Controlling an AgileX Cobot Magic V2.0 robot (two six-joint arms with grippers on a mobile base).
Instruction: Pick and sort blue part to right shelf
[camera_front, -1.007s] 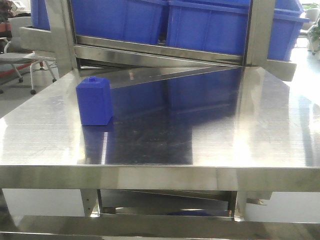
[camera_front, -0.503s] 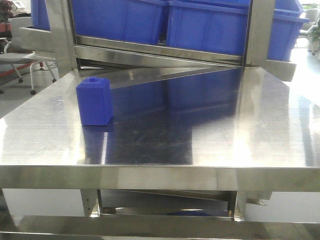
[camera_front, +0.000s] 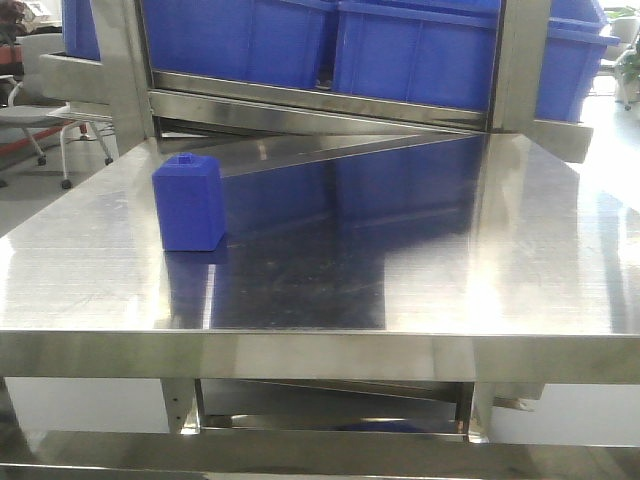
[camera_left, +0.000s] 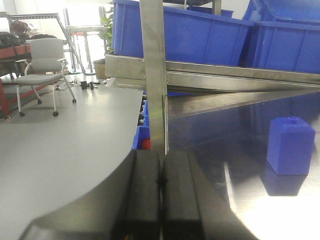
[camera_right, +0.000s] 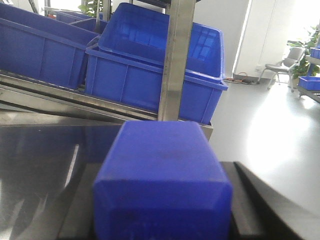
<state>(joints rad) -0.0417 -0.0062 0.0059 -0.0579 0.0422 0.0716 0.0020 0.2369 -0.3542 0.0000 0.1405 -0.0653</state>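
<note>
Sorting unfinished: right end effector (camera_right: 162, 210) grips a part (camera_right: 162, 175), left end effector (camera_left: 160, 182) closed empty, second part (camera_front: 189, 203) sits on desk (camera_front: 420, 290).

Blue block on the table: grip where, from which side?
Probably grip the blue block by its flat left and right faces, mid-height, below the bevelled top and knob. It stands upright on the steel table, so come level from the near edge; left gripper is shut.
</note>
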